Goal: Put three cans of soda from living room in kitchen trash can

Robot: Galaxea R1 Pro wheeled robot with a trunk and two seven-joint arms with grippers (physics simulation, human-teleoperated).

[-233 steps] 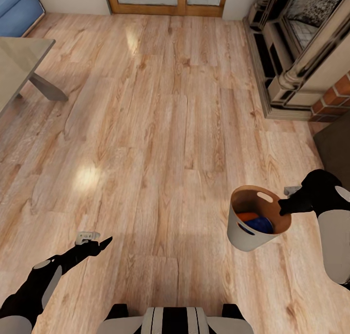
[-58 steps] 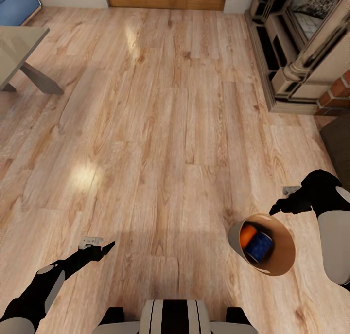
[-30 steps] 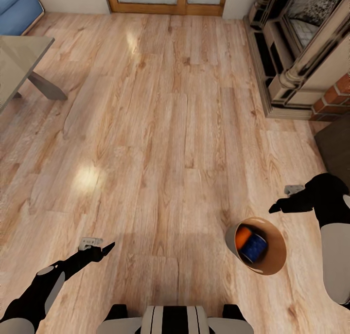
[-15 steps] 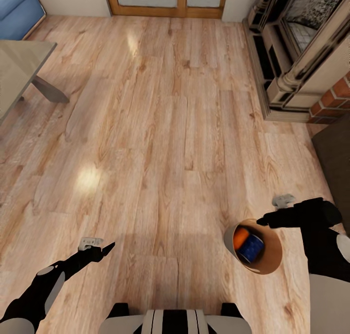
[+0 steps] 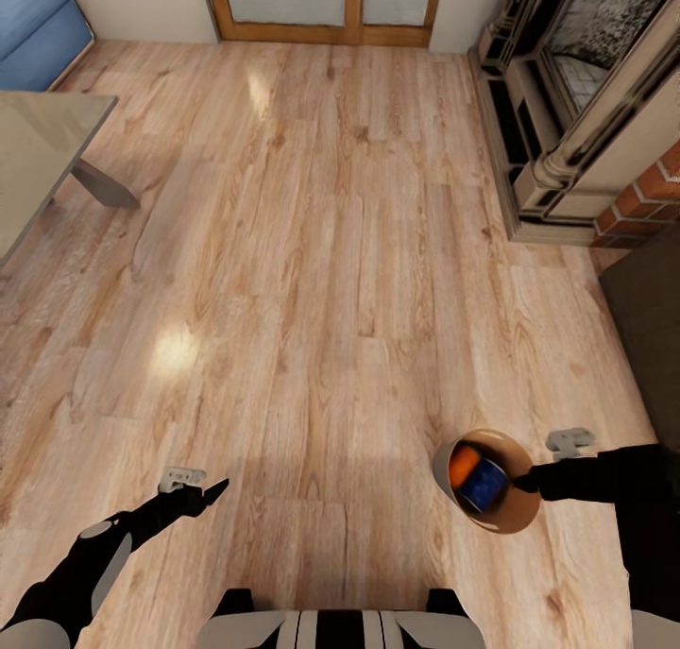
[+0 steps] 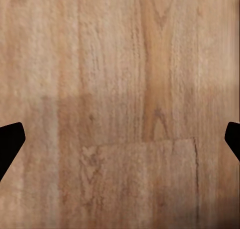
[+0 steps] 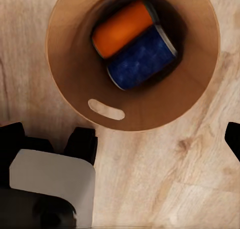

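Beside the bin (image 5: 491,484) my right gripper (image 5: 525,484) hangs spread and empty; I should clamp its rim squarely.

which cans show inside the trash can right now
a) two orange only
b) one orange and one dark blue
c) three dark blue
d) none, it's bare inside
b: in the right wrist view the trash can holds an orange can lying beside a dark blue can; a third can, if there is one, cannot be made out.
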